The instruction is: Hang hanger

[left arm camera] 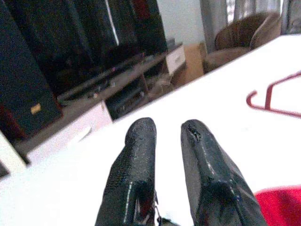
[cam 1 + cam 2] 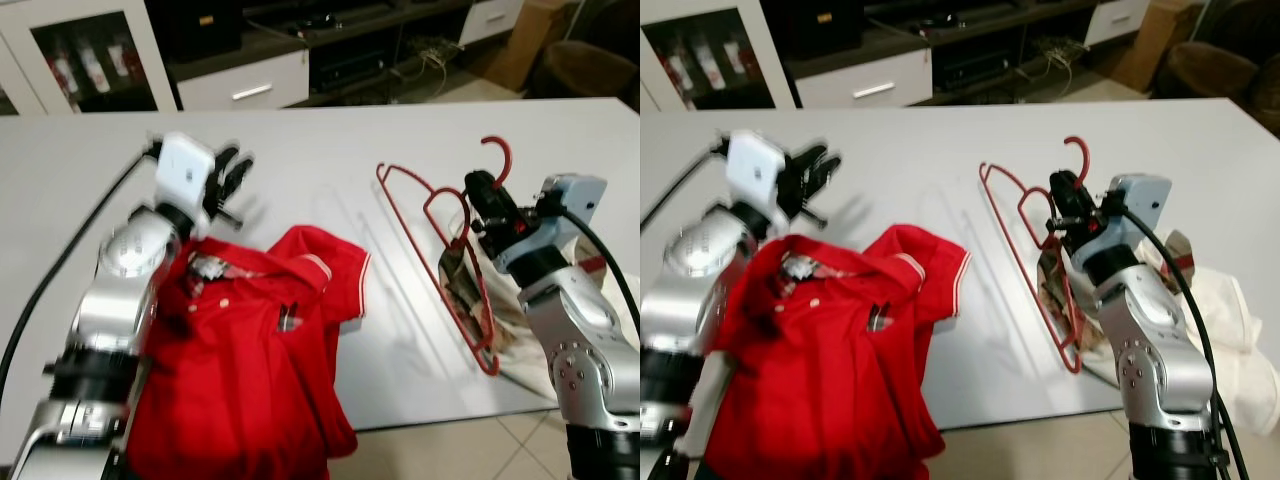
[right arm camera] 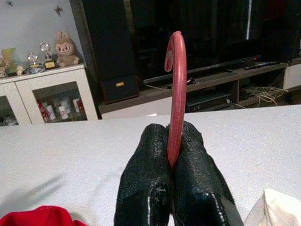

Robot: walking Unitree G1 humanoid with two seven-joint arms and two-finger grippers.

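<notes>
A red plastic hanger is held tilted above the white table, casting a shadow on it. My right gripper is shut on the neck just under the hook, which sticks up between the fingers. A red polo shirt lies on the near left of the table, draped over the front edge. My left gripper hovers above the shirt's collar, open with a small gap and nothing between its fingers.
A white cloth lies bunched beside and under my right arm at the table's right end. Behind the table stand a low TV cabinet, a glass-door cabinet, a cardboard box and a brown armchair.
</notes>
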